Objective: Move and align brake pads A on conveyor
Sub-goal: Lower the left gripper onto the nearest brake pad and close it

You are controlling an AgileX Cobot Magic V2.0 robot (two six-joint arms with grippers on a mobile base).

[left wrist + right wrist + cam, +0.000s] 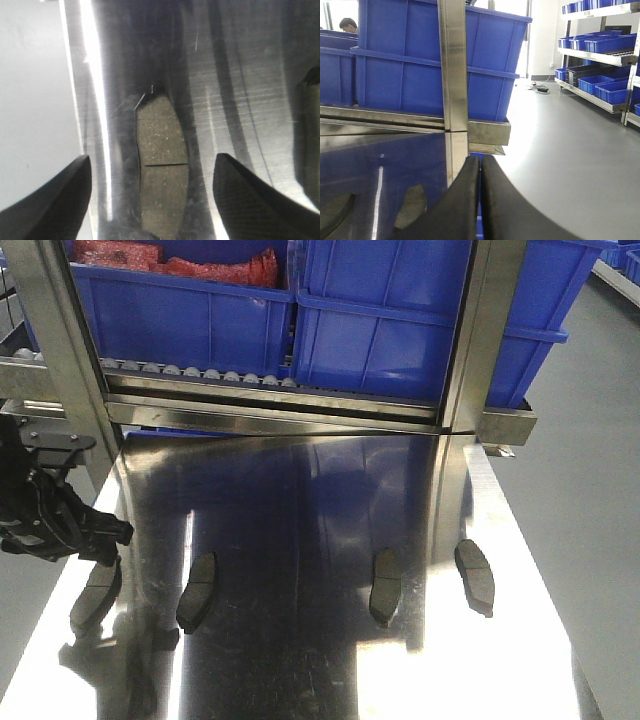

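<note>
Four brake pads A (198,590) lie in a row on the near steel conveyor (300,500).
The left fingers (60,200) are spread wide astride the leftmost pad (92,600), holding nothing; the right fingers (465,200) are pressed together, empty. At least three blue crates (190,325) stand far behind.

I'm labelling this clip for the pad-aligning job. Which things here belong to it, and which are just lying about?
Job: leftmost brake pad, second pad, third pad, rightmost pad; left claw, open over the leftmost; right claw, shut. Steel conveyor under the pads.
Lying about: blue bins, red items in one, roller rack, background shelving.
</note>
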